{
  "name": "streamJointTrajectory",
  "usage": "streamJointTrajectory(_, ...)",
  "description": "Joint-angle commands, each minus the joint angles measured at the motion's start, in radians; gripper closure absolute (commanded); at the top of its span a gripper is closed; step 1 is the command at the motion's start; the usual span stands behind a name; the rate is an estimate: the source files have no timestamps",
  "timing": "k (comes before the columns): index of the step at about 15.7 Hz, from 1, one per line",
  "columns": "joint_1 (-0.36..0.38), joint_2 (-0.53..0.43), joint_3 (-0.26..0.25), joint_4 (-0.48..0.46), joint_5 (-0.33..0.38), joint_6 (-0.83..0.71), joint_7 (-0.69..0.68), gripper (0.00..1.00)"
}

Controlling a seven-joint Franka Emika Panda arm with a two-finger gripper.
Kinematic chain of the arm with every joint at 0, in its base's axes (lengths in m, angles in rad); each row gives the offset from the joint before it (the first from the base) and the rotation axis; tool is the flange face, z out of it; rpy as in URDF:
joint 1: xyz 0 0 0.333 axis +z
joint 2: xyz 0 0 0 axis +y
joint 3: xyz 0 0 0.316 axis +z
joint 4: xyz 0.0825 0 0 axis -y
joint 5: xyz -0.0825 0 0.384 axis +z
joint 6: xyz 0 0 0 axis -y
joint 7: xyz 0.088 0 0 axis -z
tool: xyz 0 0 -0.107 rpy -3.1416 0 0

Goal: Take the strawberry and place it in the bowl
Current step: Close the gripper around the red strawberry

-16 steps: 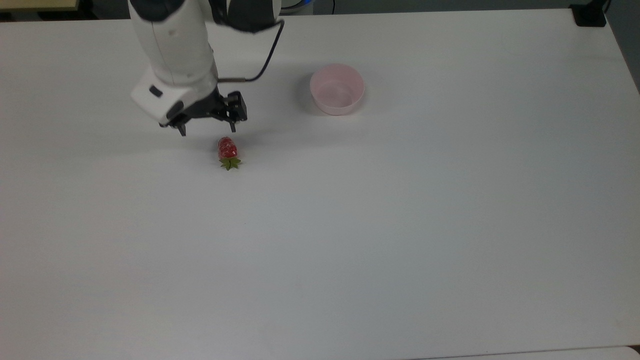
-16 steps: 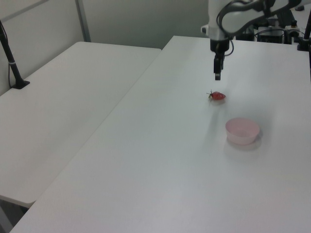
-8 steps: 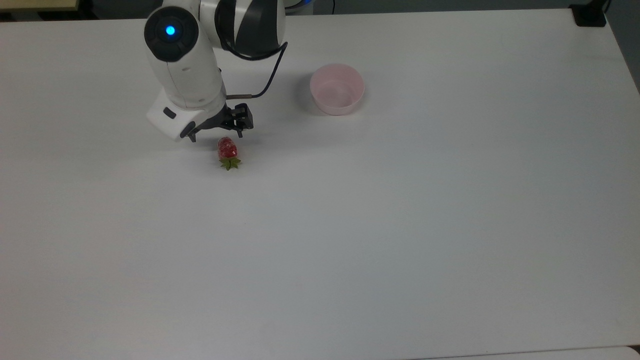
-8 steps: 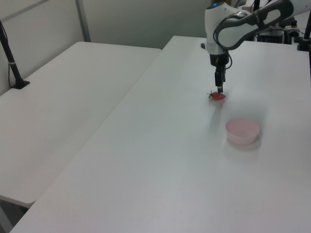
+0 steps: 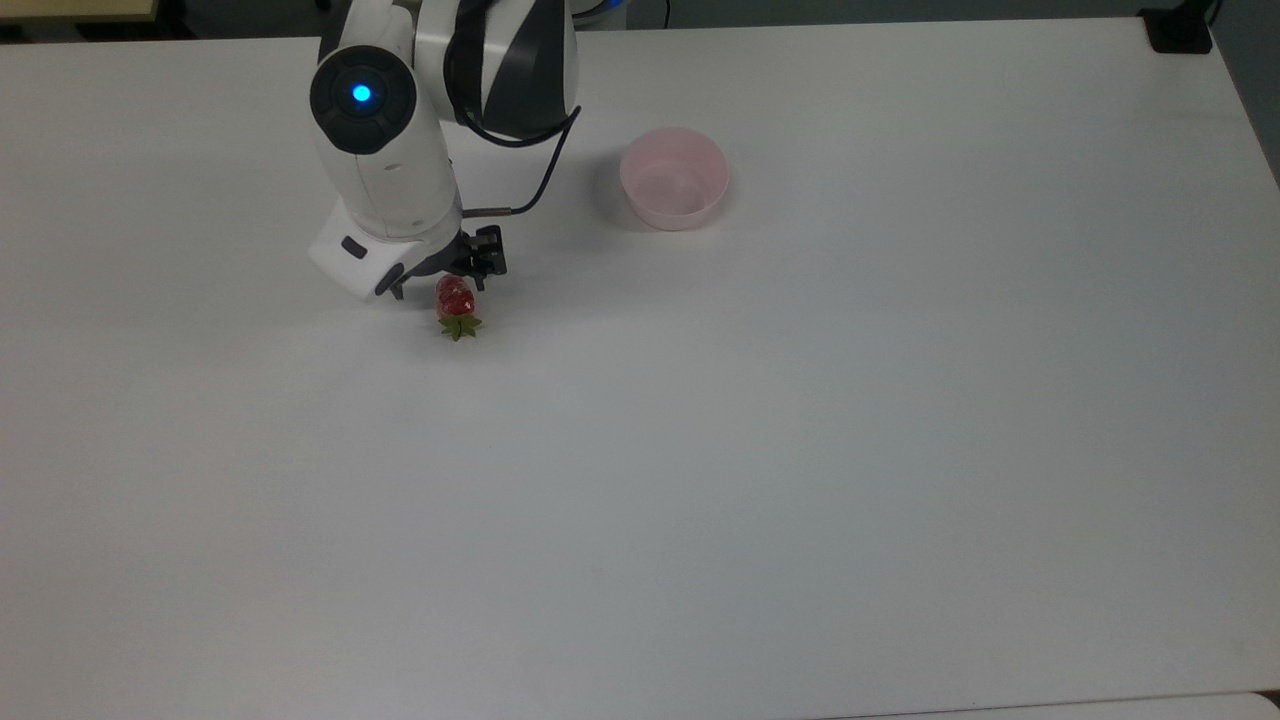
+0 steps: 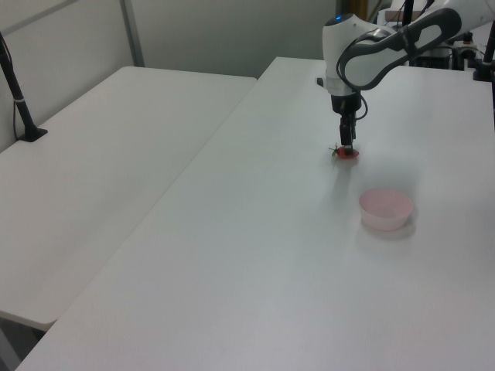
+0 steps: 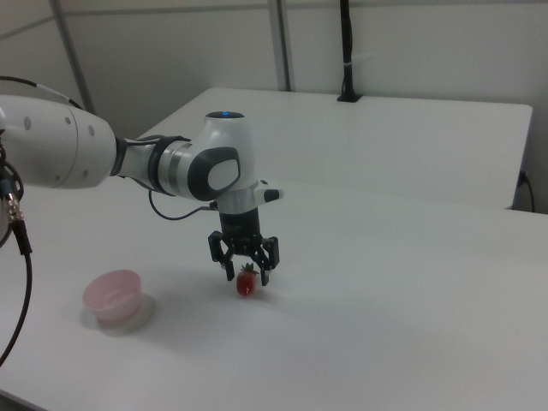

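The strawberry lies on its side on the white table, its green cap toward the top view's bottom. It is also on the table as a small red strawberry. My gripper is open and low over the strawberry, one finger on each side of it. In the left view the gripper points straight down at the fruit. The pale pink bowl stands empty and upright, apart from the arm, up and to the top view's right of the strawberry.
A second white table adjoins this one on the left view's left, with a black post on it. A black mount sits at the top view's top right corner. The arm's black cable loops beside the wrist.
My gripper has come down and toward the strawberry, from above and beside it to straddling it near the table. The strawberry and the bowl have not moved.
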Motion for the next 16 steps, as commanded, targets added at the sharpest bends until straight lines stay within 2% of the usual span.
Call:
streamJointTrajectory(1, 0.019, 0.016, -0.011, -0.009, -0.018, 0.042, -0.030, 0.36)
streamJointTrajectory(7, 0.021, 0.014, -0.013, -0.010, -0.018, 0.042, -0.045, 0.49)
streamJointTrajectory(12, 0.022, 0.013, -0.013, -0.009, -0.018, 0.042, -0.045, 0.56)
streamJointTrajectory(16, 0.022, -0.004, -0.013, -0.007, -0.018, 0.031, -0.045, 0.57)
